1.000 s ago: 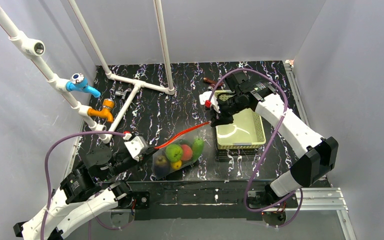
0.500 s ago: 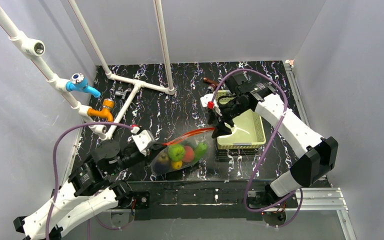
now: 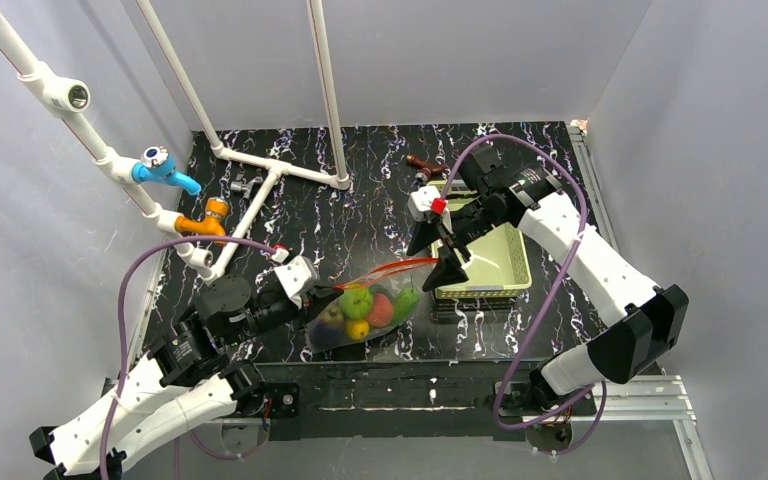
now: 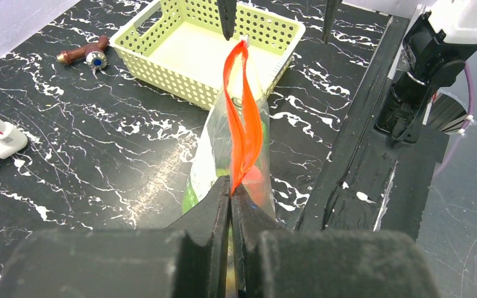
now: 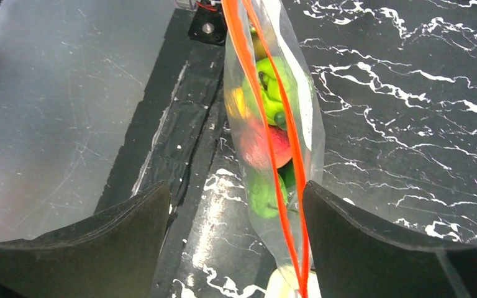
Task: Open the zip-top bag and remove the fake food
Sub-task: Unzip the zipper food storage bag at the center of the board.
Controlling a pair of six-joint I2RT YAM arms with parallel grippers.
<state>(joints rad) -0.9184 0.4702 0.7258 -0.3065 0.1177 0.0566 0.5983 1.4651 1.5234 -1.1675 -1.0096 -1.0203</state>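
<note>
The zip-top bag (image 3: 365, 335) hangs slack over the table's near middle, its red-orange zipper strip (image 3: 392, 268) running toward the basket. Through the clear plastic I see the fake food: a green fruit (image 3: 357, 300), a red tomato (image 3: 380, 308), a yellow piece (image 3: 358, 328) and a green cucumber (image 3: 406, 300). My left gripper (image 4: 230, 192) is shut on the zipper strip's (image 4: 243, 124) near end. My right gripper (image 5: 235, 189) stands open around the bag's (image 5: 304, 118) far end, and the strip (image 5: 272, 161) lies loose close to one finger (image 5: 360, 242).
A yellow-green perforated basket (image 3: 516, 285) sits right of the bag, under the right arm. A brown object with a handle (image 3: 425, 164) lies behind it. White pipes with a blue valve (image 3: 163, 166) and an orange valve (image 3: 208, 220) stand at the left.
My right gripper has opened and let go of the zipper strip's far end. The left arm has carried its end of the bag rightward, so the strip has slackened.
</note>
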